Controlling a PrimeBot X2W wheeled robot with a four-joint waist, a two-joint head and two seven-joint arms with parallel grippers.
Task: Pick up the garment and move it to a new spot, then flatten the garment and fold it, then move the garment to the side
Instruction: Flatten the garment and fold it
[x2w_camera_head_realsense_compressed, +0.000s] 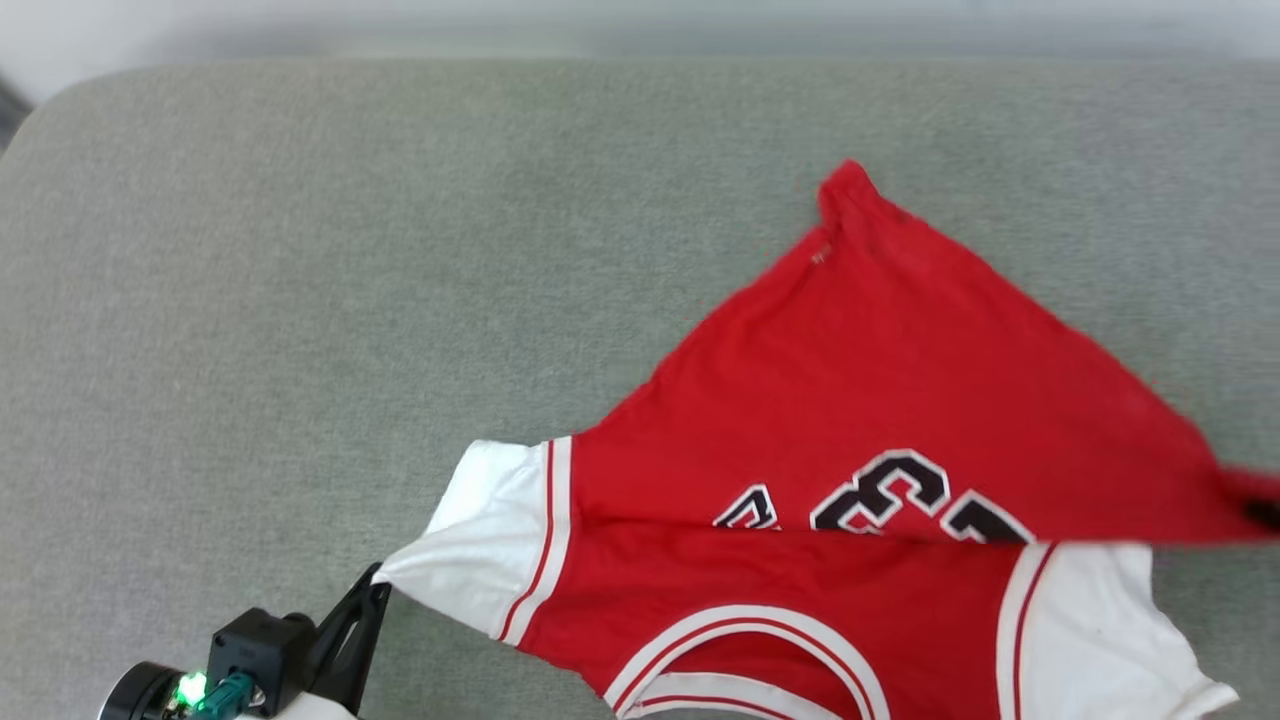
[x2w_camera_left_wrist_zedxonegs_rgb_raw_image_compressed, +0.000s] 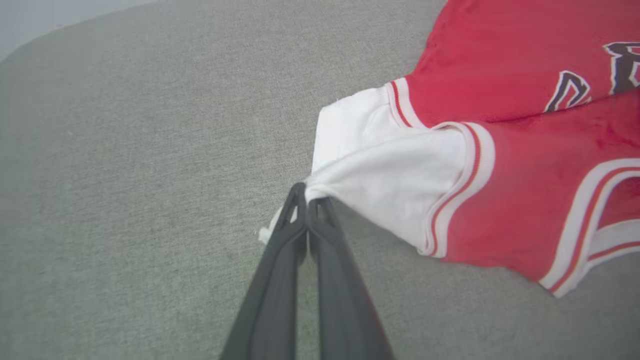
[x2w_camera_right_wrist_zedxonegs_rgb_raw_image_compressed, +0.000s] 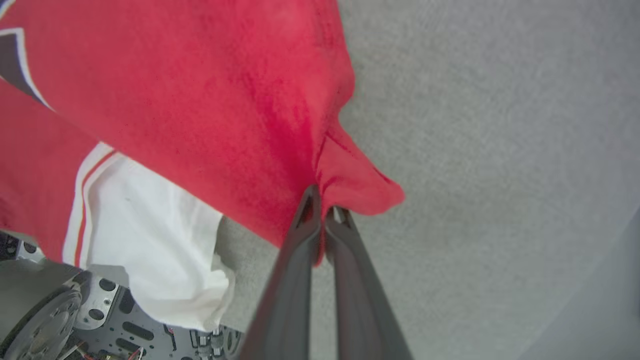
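Nearest us, our left gripper (x2w_camera_left_wrist_zedxonegs_rgb_raw_image_compressed: 309, 199) is pinched tight on the tip of the white sleeve (x2w_camera_left_wrist_zedxonegs_rgb_raw_image_compressed: 390, 165) of the garment (x2w_camera_head_realsense_compressed: 880, 360). Our right gripper (x2w_camera_right_wrist_zedxonegs_rgb_raw_image_compressed: 324, 202) is clamped on a red corner. The jersey lies partly doubled over on the grey cushion (x2w_camera_head_realsense_compressed: 300, 250), toward our right

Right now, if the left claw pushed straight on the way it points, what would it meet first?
The white sleeve of the jersey: the left claw is shut on its corner. Past the sleeve probably lies the grey surface, though depth is unclear.
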